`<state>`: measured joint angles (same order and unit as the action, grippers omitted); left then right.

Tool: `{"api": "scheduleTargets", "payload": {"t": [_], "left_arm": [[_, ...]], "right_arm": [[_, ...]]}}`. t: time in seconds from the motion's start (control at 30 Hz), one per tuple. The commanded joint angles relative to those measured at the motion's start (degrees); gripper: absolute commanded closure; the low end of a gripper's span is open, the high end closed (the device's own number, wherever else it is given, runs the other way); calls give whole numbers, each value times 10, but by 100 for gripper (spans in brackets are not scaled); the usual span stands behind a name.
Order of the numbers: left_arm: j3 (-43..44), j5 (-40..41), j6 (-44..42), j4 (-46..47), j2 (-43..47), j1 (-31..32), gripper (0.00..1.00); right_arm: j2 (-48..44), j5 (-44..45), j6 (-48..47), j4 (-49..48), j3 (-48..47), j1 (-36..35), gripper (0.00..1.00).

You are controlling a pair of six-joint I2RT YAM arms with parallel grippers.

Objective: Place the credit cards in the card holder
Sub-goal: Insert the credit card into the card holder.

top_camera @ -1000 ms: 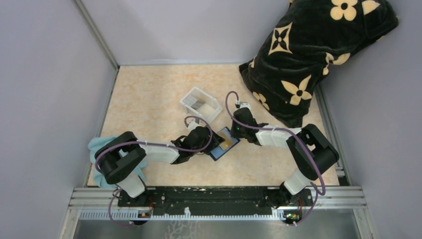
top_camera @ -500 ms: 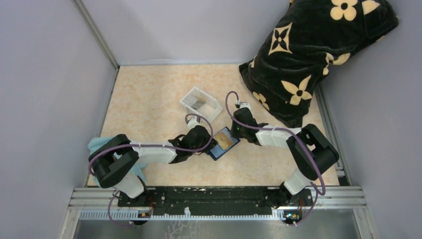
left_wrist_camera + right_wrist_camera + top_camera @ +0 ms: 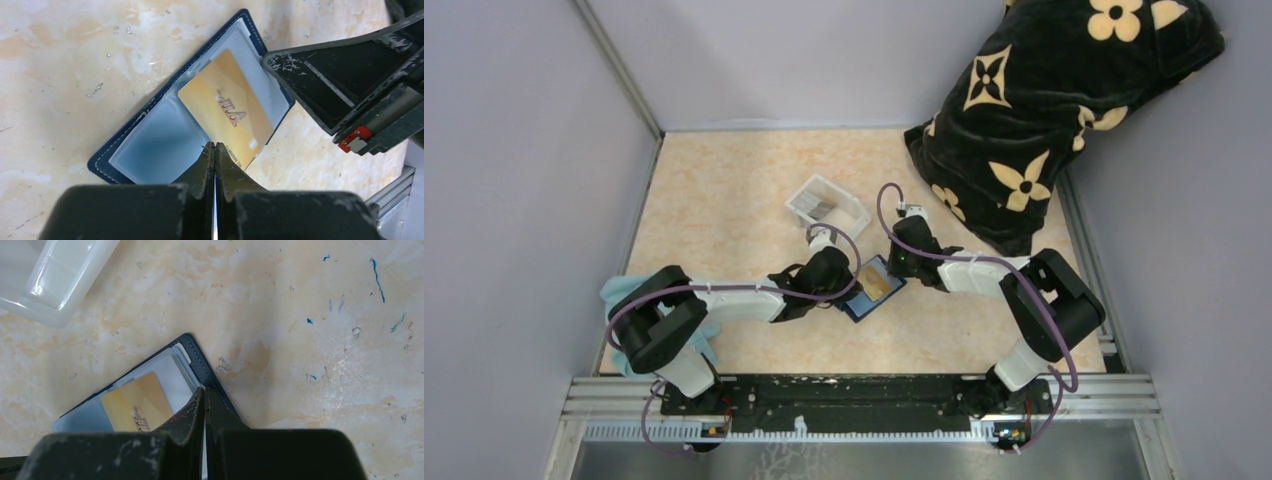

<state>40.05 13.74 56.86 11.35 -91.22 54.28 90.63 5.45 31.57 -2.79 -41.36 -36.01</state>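
Note:
The navy card holder [image 3: 864, 303] lies open on the table, its light blue lining [image 3: 150, 145] facing up. A gold credit card [image 3: 225, 110] lies flat across its inner pockets, one corner past the holder's edge. My left gripper [image 3: 215, 146] is shut with nothing between its fingers, its tips at the card's near long edge. My right gripper [image 3: 204, 390] is also shut, its tips down on the holder's [image 3: 200, 360] far half beside the gold card [image 3: 132, 402]. Dark credit cards [image 3: 822, 208] sit in the white tray.
The white plastic tray [image 3: 827, 208] stands just behind the holder, its corner [image 3: 55, 275] close to my right gripper. A black flowered pillow [image 3: 1064, 110] fills the back right corner. A teal cloth [image 3: 619, 300] lies by the left arm's base. Walls enclose the table.
My left gripper has shut from open and crept a little right, up against the holder. The right arm, the holder and the gold card have stayed put.

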Motion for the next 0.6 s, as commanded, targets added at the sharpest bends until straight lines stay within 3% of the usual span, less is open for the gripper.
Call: {"api": "scheduleTargets", "payload": {"t": [0.0,0.57], "left_arm": [[3,11,-20,-25,10,5,100],[28,-4,-54,-29,-24,26,100]], "right_arm": [[18,-5,-10,60,0,-10,100],[20,-6,-8,59,2,-12,100]]}}
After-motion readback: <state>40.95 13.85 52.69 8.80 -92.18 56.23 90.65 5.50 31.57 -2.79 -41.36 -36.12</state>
